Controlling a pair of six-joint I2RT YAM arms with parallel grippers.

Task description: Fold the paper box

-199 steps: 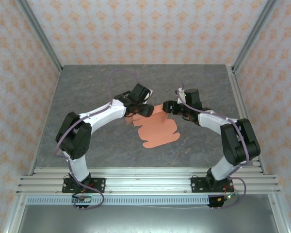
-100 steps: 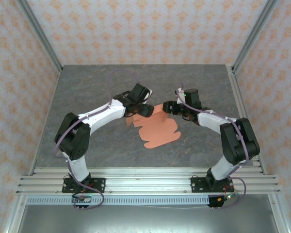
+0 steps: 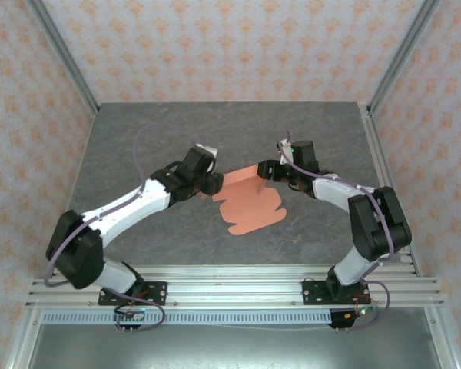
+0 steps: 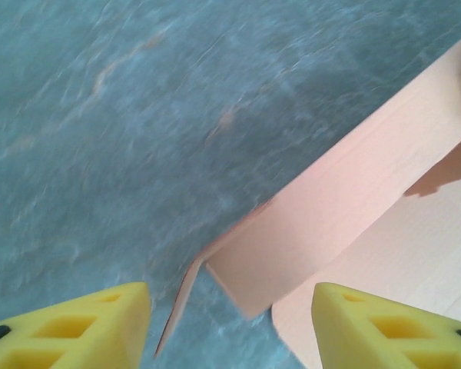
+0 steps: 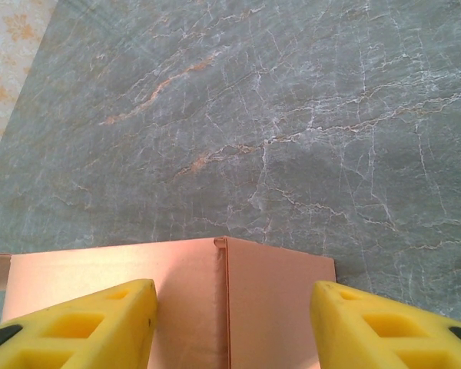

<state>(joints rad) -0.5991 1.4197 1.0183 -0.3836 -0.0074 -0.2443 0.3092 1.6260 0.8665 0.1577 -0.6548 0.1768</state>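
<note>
Top external view is showing the salmon-orange paper box (image 3: 250,209) lying mostly flat near the middle of the grey marbled table (image 3: 138,138), between the two arms, with its far strip standing up off the surface. The left gripper (image 3: 213,183) is hovering just beside the left end of that raised strip, and the right gripper (image 3: 262,170) is sitting at its right end, touching it. Left wrist view is looking past two yellow fingers (image 4: 77,323) that are standing well apart with nothing pinched between them. The raised strip is running diagonally ahead of them, a small side flap is poking out at its near corner, and a bit of yellow is showing against the strip's far end. Right wrist view is showing yellow fingers (image 5: 84,319) spread wide too, with the creased cardboard lying across the gap between them and no squeeze on it that I can see, so both sets of jaws are standing open.
</note>
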